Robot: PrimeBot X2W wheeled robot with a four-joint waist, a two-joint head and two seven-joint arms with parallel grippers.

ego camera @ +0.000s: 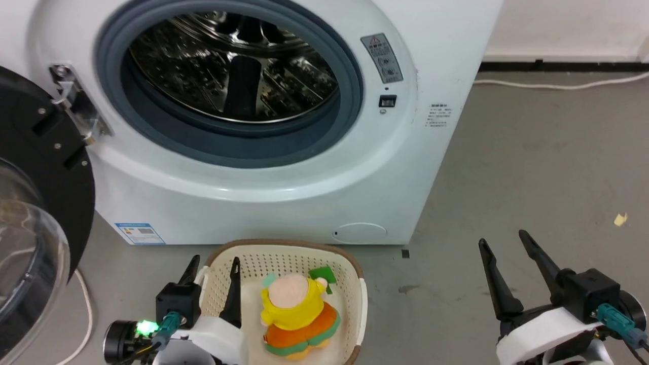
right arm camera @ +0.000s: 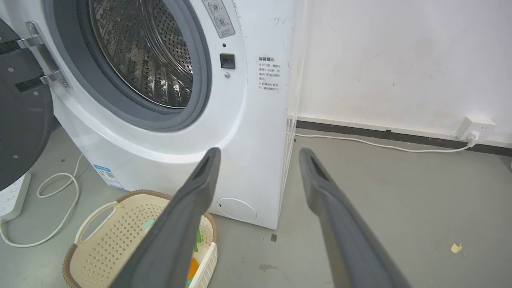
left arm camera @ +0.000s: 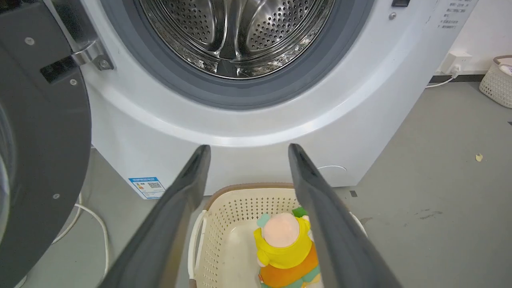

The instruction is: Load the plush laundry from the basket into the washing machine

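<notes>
My left claw [ego camera: 215, 263] is spread above the basket [ego camera: 355, 284], at its left edge; the plush laundry [ego camera: 296, 314] lies inside, just right of the fingers. My right claw [ego camera: 502, 241], also spread, hangs well right of it. The washing machine [ego camera: 284, 192] stands open ahead.

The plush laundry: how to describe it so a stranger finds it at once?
Find the big white washing machine. On the floor before it stands a cream perforated basket. Inside is the plush laundry, the only soft thing: pink head, yellow top, orange skirt.
</notes>
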